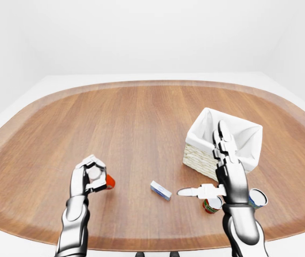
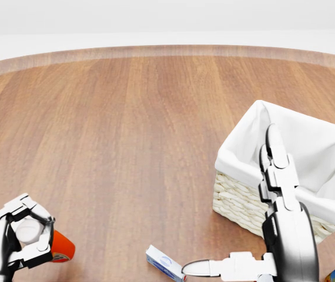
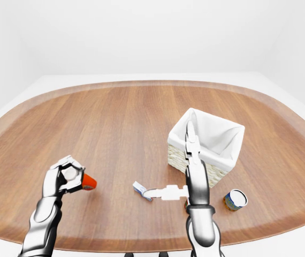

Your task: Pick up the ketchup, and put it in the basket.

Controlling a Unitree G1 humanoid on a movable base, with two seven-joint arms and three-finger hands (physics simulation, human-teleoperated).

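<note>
Wide bare wood across the table (image 1: 142, 123) toward the top edge; clutter only along the bottom edge. Basket (image 1: 225, 140) at right, near the table's right edge, open top unobstructed. Left hand (image 2: 14, 241) at lower left, fingers curled tight around the ketchup (image 2: 59, 247), cap inside the grip, red body protruding right. Right hand (image 2: 261, 247) just beside the basket, fingers spread straight, thumb out toward the small box (image 2: 165, 262), holding nothing. Two cans (image 1: 212, 204) near its wrist.

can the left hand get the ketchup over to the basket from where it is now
Probably yes. The left hand is closed round the ketchup, and only bare table lies between it and the basket. The open right hand hangs at the basket's near rim and might need to move aside.
</note>
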